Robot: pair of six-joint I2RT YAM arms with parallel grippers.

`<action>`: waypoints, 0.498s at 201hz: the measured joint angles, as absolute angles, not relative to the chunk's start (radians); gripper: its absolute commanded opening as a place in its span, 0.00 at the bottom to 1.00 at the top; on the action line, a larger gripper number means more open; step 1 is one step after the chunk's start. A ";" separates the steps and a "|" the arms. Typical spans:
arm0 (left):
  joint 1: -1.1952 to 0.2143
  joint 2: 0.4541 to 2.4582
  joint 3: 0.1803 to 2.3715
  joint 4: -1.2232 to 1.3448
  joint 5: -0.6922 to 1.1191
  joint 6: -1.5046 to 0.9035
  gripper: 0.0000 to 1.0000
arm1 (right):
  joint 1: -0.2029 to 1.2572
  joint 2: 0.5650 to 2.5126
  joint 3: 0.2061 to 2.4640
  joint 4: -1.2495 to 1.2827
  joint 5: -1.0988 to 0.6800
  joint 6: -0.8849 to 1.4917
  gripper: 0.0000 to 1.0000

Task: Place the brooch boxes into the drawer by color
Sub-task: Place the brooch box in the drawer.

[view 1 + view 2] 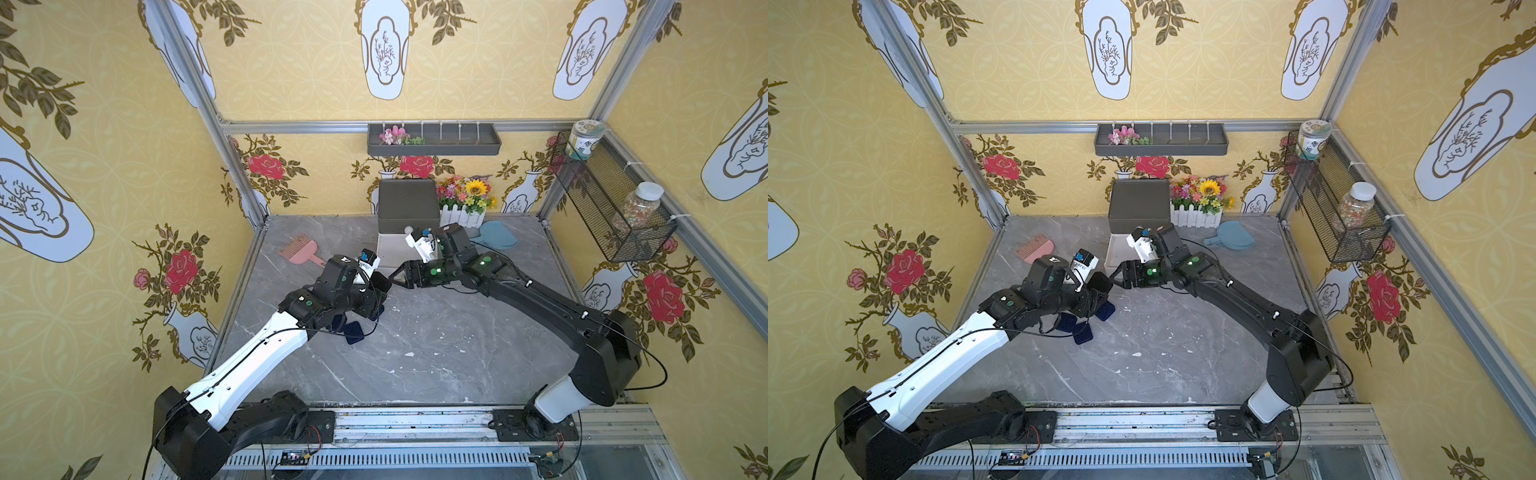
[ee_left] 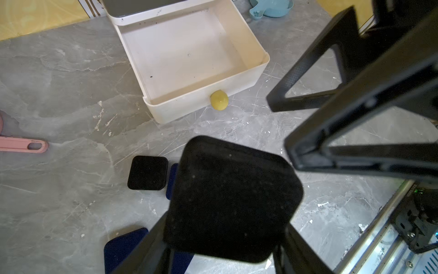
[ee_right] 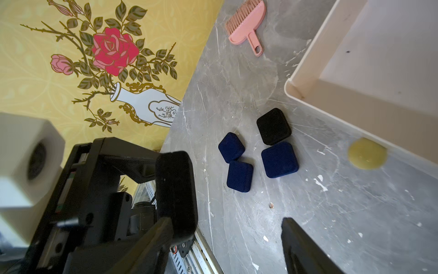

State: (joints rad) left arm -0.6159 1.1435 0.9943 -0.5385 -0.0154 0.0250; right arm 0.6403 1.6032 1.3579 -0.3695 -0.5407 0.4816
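My left gripper (image 2: 222, 251) is shut on a black brooch box (image 2: 233, 199), held above the table in front of the drawer. My right gripper (image 3: 225, 237) is open right beside that box (image 3: 176, 192), one finger against its edge. The two grippers meet in both top views (image 1: 386, 280) (image 1: 1111, 280). The chest (image 1: 407, 203) has a dark grey top, and its white drawer (image 2: 256, 71) with a yellow knob (image 2: 219, 100) is pulled out and empty. On the table lie one black box (image 3: 273, 126) and three navy boxes (image 3: 231, 147) (image 3: 239, 175) (image 3: 279, 159).
A pink brush (image 1: 299, 249) lies at the back left and a blue dustpan (image 1: 496, 235) at the back right. A flower fence (image 1: 463, 199) stands beside the chest. A grey tray (image 1: 432, 139) and a wire basket (image 1: 611, 195) hang on the walls.
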 measured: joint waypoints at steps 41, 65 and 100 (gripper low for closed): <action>-0.630 1.144 0.986 -0.546 -0.003 0.033 0.57 | 0.682 1.677 1.423 -0.366 -0.545 0.471 0.70; -0.632 1.150 0.986 -0.547 -0.005 0.034 0.57 | 0.695 1.706 1.440 -0.366 -0.554 0.472 0.66; -0.633 1.154 0.986 -0.546 -0.004 0.037 0.57 | 0.714 1.721 1.449 -0.367 -0.570 0.472 0.57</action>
